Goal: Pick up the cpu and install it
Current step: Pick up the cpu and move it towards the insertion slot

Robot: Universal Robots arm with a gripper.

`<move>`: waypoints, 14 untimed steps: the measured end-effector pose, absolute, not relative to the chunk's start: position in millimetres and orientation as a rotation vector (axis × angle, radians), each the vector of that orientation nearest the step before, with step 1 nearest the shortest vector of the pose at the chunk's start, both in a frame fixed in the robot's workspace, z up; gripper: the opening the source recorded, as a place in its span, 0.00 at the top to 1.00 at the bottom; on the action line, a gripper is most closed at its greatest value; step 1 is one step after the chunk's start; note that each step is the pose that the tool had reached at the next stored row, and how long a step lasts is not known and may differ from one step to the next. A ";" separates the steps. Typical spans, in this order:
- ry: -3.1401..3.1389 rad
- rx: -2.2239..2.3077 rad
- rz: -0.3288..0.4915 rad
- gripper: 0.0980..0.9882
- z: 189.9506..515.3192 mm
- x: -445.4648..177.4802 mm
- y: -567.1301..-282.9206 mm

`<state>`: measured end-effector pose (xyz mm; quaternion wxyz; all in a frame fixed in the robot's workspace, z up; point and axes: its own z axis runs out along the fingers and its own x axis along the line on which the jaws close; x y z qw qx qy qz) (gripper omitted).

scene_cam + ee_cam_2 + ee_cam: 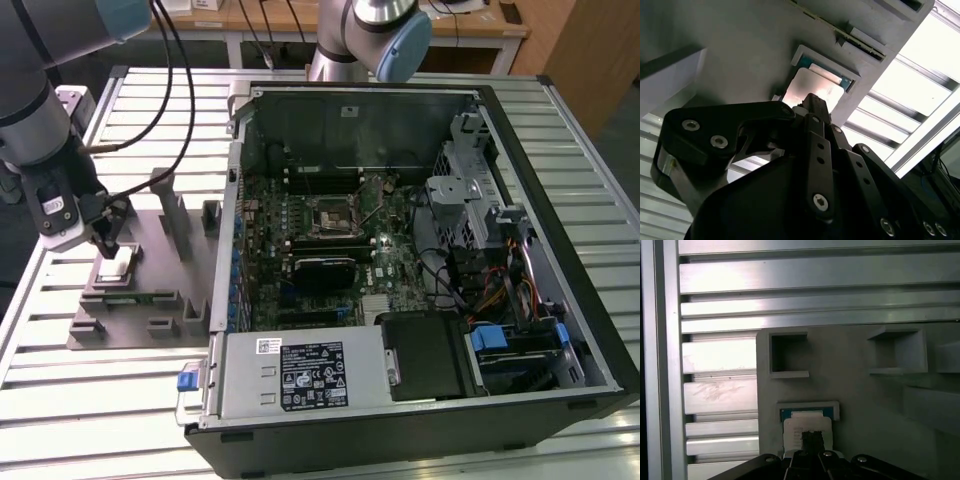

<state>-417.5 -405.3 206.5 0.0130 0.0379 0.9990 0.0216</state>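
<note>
There is one cpu [120, 268], one gripper [108, 247], one grey holder [150, 278], one open computer case [360, 125] and one table [100, 400]. The grey holder has two square pockets [788, 356] in the first wrist view.

My arm [35, 120] is reaching in from the exterior view's left, with the wrist [52, 205] bending downward. My gripper [108, 246] is pointing straight down and hanging low. In both wrist views its fingers [816, 112] [805, 439] are lying pressed together, tips meeting.
</note>
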 end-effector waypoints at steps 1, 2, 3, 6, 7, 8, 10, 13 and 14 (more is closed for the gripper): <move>3.112 0.118 0.067 0.99 205.4 -417.5 -405.6; 3.112 0.118 0.067 0.99 204.3 -417.5 -405.9; 3.112 0.118 0.067 0.99 203.2 -417.5 -406.1; 3.113 0.118 0.067 0.99 201.0 -417.5 -406.3; 3.113 0.118 0.067 0.99 201.0 -417.5 -406.3; 3.113 0.118 0.067 0.99 201.0 -417.5 -406.3; 3.113 0.118 0.067 0.99 200.9 -417.5 -406.3; 3.113 0.118 0.067 0.98 200.7 -417.5 -406.3; 3.113 0.118 0.067 0.92 200.7 -417.5 -406.3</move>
